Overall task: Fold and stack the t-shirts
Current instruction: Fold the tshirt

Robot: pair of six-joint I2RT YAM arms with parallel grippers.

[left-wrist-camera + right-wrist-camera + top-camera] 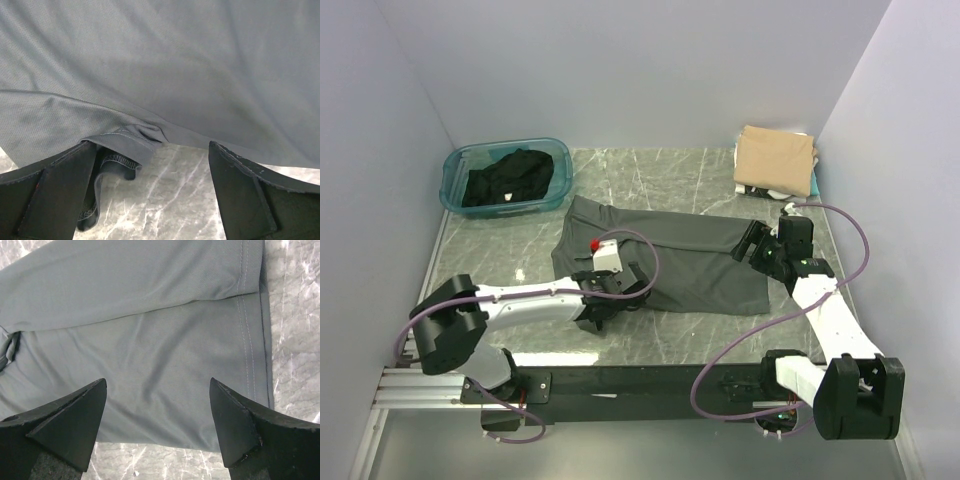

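Remote session: my left end effector (151,165) hovers wide open at the grey shirt's (670,255) bunched near hem. My right end effector (157,390) is spread over its stitched right edge. Neither holds anything; I judge both are set to pinch for a fold. The shirt lies partly folded mid-counter (650,175). A tan shirt (775,158) tops the far-right stack, and a black shirt (510,178) waits in the tub (535,207). Veined marble, pale lavender walls (620,70).
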